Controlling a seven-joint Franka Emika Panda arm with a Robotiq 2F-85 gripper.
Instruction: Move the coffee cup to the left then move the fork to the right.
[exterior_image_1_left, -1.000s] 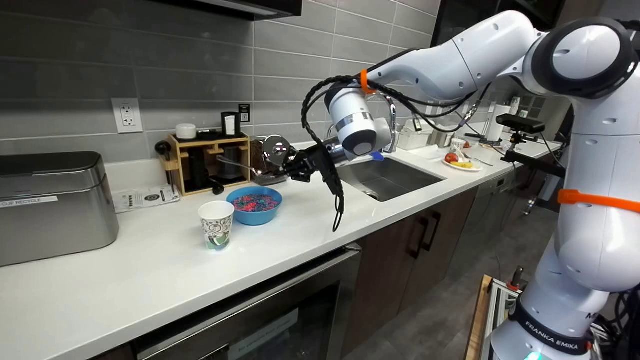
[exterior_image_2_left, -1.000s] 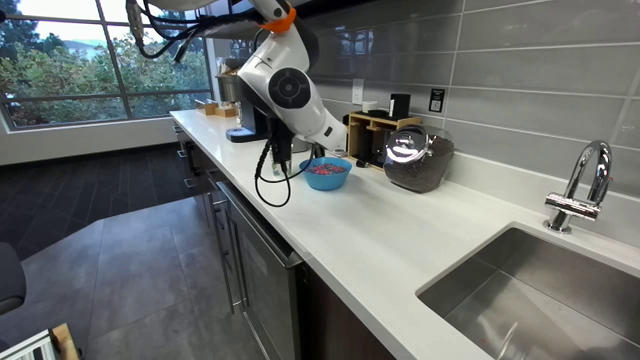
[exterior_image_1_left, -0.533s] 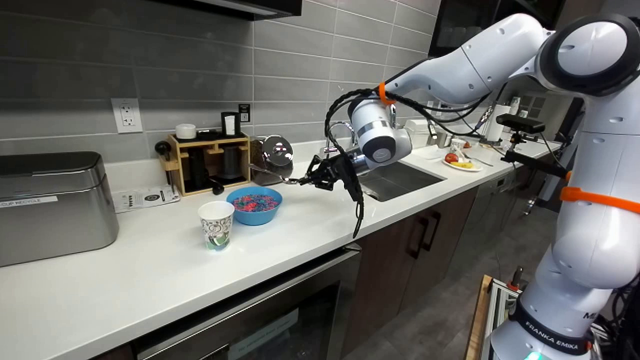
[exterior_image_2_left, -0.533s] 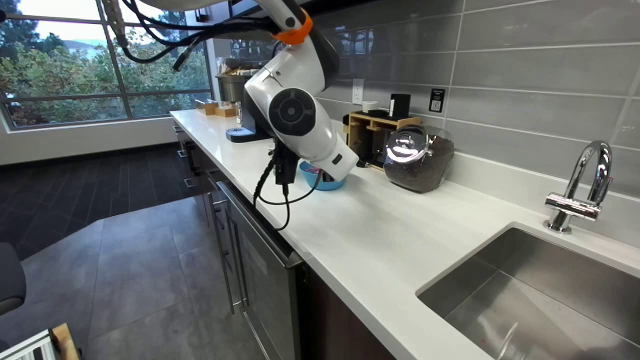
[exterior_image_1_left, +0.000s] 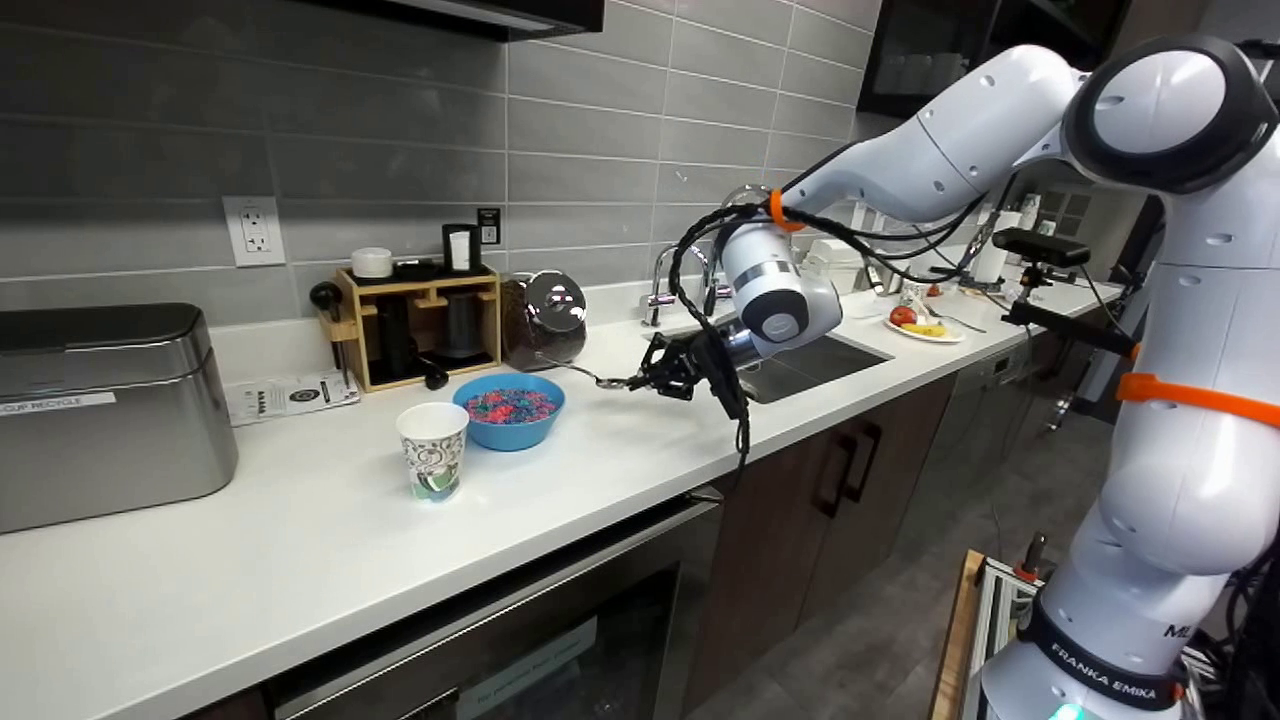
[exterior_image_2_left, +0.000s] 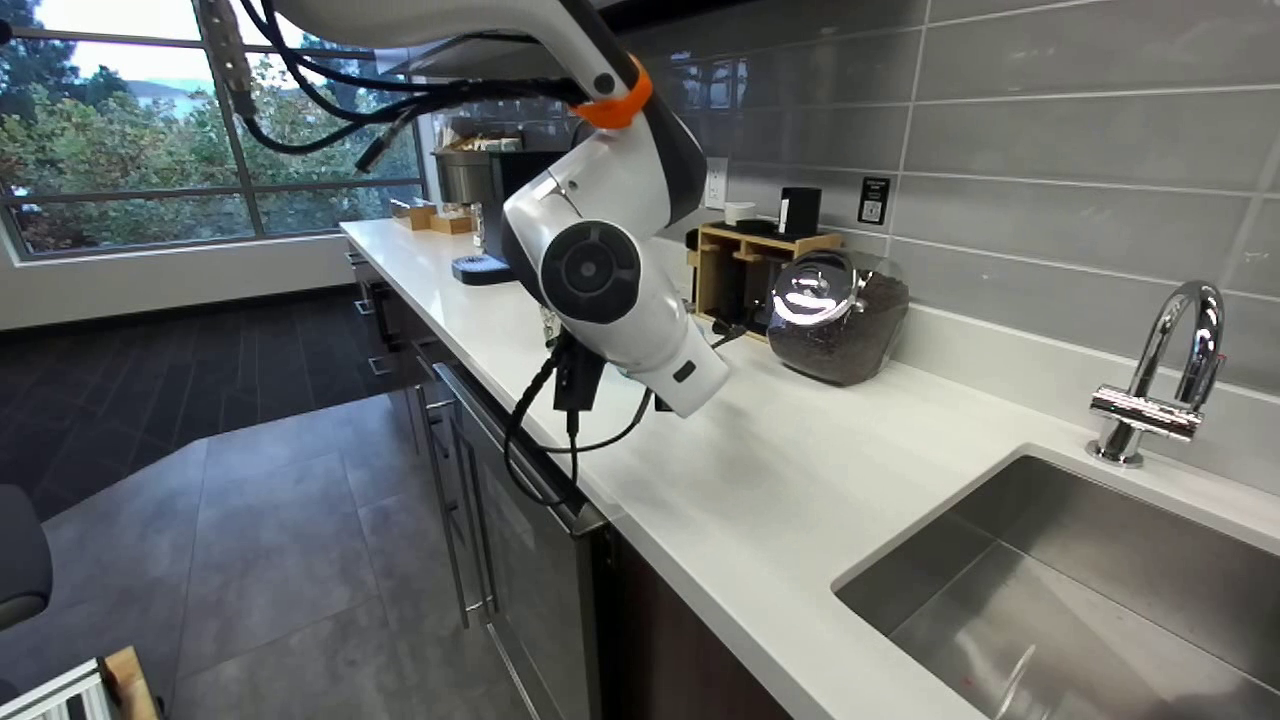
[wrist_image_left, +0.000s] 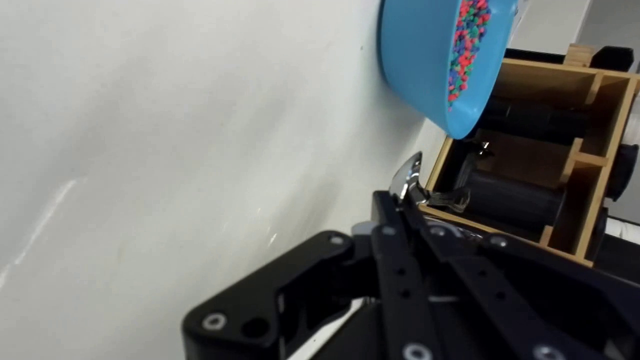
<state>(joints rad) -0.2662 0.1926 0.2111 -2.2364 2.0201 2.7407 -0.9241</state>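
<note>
Fork held by the pincer, whose fingers stand close together, pinched on the metal. Location: over the tabletop, right of the blue bowl as seen in an exterior view; clearance beneath it hard to judge. Long axis there runs leftward out of the fingertips with a slight upward slant, close to the pincer's own line, free end pointing toward the foot of the dark jar. Wrist view: shiny curved part just beyond the fingertips, then a narrow neck, then a slender length reaching right, in front of the wooden rack; fork and bowl apart. Which end bears the tines cannot be told. Coffee cup upright on the tabletop, just beside the bowl on its left, mouth up, axis vertical; contact with the bowl unclear. Bowl holds small red, green and blue pieces. In an exterior view the white arm hides most of the bowl.
</note>
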